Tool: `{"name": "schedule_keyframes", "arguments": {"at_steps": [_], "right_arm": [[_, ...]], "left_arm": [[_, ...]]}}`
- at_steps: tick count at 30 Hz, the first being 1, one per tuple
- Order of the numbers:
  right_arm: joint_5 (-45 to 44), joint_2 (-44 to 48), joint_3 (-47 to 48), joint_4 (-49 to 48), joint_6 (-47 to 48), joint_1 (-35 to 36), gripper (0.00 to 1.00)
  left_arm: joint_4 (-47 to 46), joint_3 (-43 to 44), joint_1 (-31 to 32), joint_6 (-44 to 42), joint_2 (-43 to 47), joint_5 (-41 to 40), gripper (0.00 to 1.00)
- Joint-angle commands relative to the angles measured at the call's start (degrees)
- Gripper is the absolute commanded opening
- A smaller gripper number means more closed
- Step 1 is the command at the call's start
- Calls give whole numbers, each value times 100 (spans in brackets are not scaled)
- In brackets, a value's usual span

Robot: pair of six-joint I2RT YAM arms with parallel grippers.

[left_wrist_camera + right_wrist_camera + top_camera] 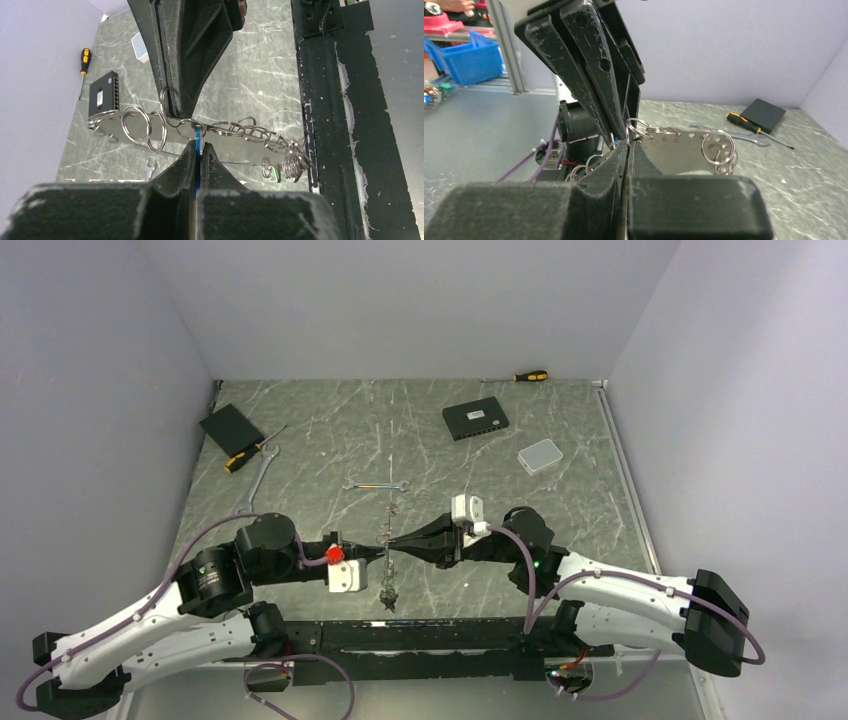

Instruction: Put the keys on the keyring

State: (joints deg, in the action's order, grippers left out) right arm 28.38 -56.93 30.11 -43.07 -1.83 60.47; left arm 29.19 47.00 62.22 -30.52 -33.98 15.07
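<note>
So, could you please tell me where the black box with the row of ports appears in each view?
Top view: black box at the far side, right of centre.
Left wrist: left side, beside a screwdriver.
Right wrist: not in it.
Shared landmark: the keyring where the left hand and right hand meet, in all three.

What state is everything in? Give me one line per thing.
Left gripper: shut on blue tag.
Right gripper: shut on keyring.
Keyring: lifted, held up by the right gripper.
Metal rings: bunched at keyring's end.
Small spanner: lying flat on table.
White box: closed.
</note>
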Motion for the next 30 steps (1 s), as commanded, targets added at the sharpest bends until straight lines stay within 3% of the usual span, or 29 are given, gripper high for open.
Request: {"name": "schedule_keyframes", "arguments": {"at_steps": [1, 9, 20, 27, 30], "right_arm": [[-25, 64, 198, -1487, -309, -105, 0], [234, -226, 321, -2160, -712, -123, 0], [5, 131, 83, -1660, -575, -123, 0], [-51, 173, -104, -1670, -696, -123, 0], [-81, 171, -143, -1708, -707, -123, 0]], "left_arm": [[105, -152, 10, 381, -55, 282, 0], [-774, -569, 10, 951, -82, 586, 0], [-189, -286, 10, 773, 298, 265, 0], [-302, -318, 10, 811, 533, 282, 0], [-401, -358, 10, 812, 539, 313, 7]]}}
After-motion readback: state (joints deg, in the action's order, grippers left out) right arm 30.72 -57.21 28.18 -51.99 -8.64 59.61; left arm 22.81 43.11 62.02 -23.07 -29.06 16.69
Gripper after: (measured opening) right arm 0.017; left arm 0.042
